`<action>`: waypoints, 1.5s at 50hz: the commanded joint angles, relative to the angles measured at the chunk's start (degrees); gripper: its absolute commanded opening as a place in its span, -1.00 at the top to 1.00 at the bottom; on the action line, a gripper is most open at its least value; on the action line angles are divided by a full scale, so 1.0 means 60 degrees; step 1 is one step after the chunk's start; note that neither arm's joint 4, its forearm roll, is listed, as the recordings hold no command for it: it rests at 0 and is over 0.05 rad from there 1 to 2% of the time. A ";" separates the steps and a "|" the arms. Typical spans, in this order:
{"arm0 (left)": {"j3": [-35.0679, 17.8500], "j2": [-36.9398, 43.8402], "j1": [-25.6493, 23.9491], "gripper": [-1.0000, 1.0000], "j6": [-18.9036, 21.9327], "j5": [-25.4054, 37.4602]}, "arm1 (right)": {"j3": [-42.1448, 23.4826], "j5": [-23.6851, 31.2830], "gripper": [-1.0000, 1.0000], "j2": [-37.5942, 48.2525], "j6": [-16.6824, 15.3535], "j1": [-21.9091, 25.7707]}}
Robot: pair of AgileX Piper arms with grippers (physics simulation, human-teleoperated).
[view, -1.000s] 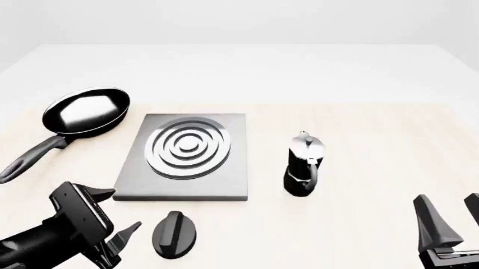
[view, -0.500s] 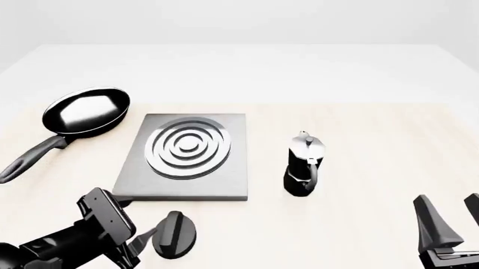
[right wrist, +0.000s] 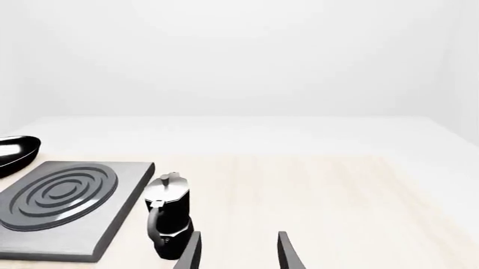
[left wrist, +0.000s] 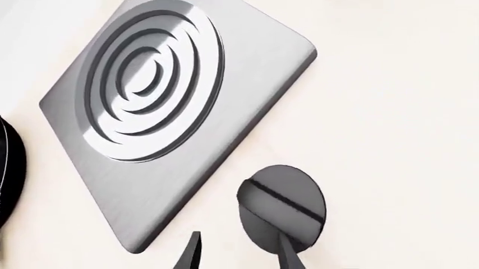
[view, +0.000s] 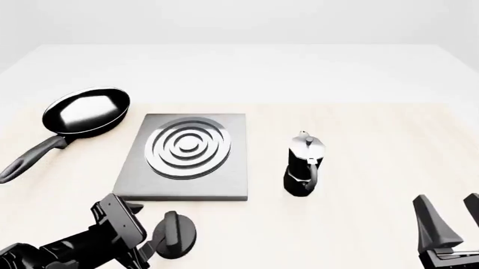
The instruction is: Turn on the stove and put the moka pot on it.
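Just in front of the stove (view: 185,157), the black knob (view: 174,242) is being approached by the left gripper (left wrist: 238,253), its fingers spread apart. The moka pot (view: 304,166) is standing untouched; a squeeze and twist are being called for next.

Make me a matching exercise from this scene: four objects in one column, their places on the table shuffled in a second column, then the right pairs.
Objects
1. frying pan
2. moka pot
3. knob
4. left gripper

Places
A. right of the stove
B. closing in on the knob, open
C. far left, beyond the stove's left corner
D. near side of the stove

Pairs: 1-C, 2-A, 3-D, 4-B
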 commanded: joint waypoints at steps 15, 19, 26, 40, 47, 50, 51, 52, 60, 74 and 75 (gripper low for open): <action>-0.0658 -0.1413 -0.1100 -1.00 -0.0635 0.1715 | -0.0003 -0.0005 -1.00 -0.0010 0.0021 0.0055; -0.0933 -0.2160 -0.1112 -1.00 -0.0652 0.2427 | -0.0004 -0.0019 -1.00 0.0007 0.0007 0.0078; -0.1247 -0.2866 -0.1142 -1.00 -0.0599 0.3112 | -0.0004 0.0010 -1.00 -0.0029 0.0010 0.0091; -0.3096 -0.4733 -0.0986 -1.00 -0.1748 0.5218 | -0.0005 0.0022 -1.00 -0.0039 -0.0006 0.0127; -0.3608 -0.5437 -0.0217 -1.00 -0.2753 0.5692 | -0.0005 0.0025 -1.00 -0.0028 -0.0030 0.0154; -0.3769 -0.5775 0.0036 -1.00 -0.3227 0.5834 | -0.0007 0.0020 -1.00 -0.0025 -0.0035 0.0153; -0.3893 -0.5973 0.0106 -1.00 -0.3802 0.5924 | -0.0007 0.0022 -1.00 -0.0020 -0.0049 0.0158; -0.3896 -0.5985 0.0134 -1.00 -0.3857 0.5932 | -0.0007 0.0023 -1.00 -0.0018 -0.0045 0.0160; -0.3823 -0.6744 0.0215 -1.00 -0.4708 0.6089 | -0.0002 0.0010 -1.00 0.0057 -0.0086 0.0188; -0.3858 -0.7447 0.0741 -1.00 -0.5260 0.6190 | -0.0741 -0.0392 -1.00 0.1880 0.0183 0.0005; -0.3817 -0.7487 0.0833 -1.00 -0.5377 0.6130 | -0.0812 -0.0390 -1.00 0.2150 -0.0089 -0.0120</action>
